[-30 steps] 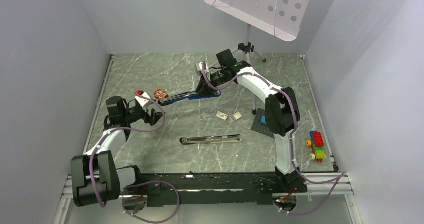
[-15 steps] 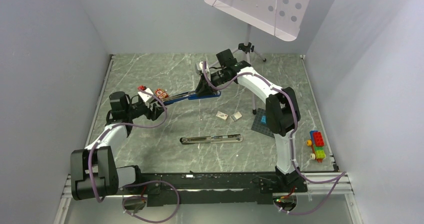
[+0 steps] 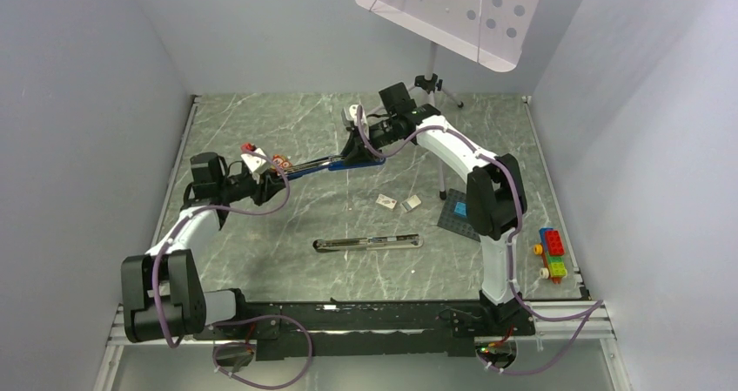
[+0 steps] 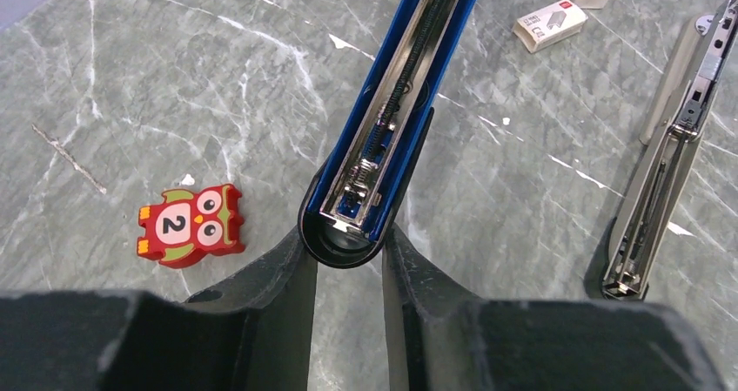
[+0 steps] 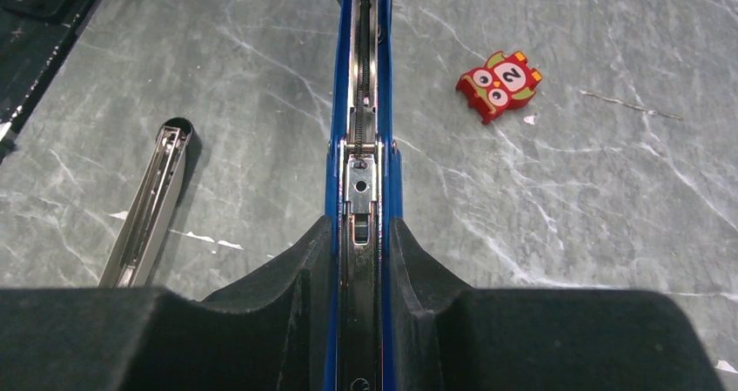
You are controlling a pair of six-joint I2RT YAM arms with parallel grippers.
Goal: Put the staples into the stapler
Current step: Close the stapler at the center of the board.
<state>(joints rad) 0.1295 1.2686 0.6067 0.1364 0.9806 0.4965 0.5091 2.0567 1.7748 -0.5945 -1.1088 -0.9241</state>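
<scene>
Two arms share one blue stapler [image 4: 409, 77], opened out flat and stretched across the upper middle of the overhead view. The left gripper [image 4: 345, 245] has its jaws at the stapler's rounded end on the left. They stand narrow, with a finger against each side of the black base. The right gripper [image 5: 360, 230] has its jaws clamped on the other half, squeezing the blue channel from both sides. The spring and steel pusher run straight up the middle of the right wrist view.

The staples [image 3: 411, 202] lie in a small open white tray on the table [image 3: 261, 130], right of centre in the overhead view and below the blue stapler. They are apart from both grippers and just beside a small white box [image 3: 386, 202] with a red label. Lower, at the centre, a silver stapler [image 3: 368, 243] lies open and flat. A red owl block [image 4: 191, 225] marked 2 sits at the lower left of the left wrist view, near the left fingers but not touching them.
</scene>
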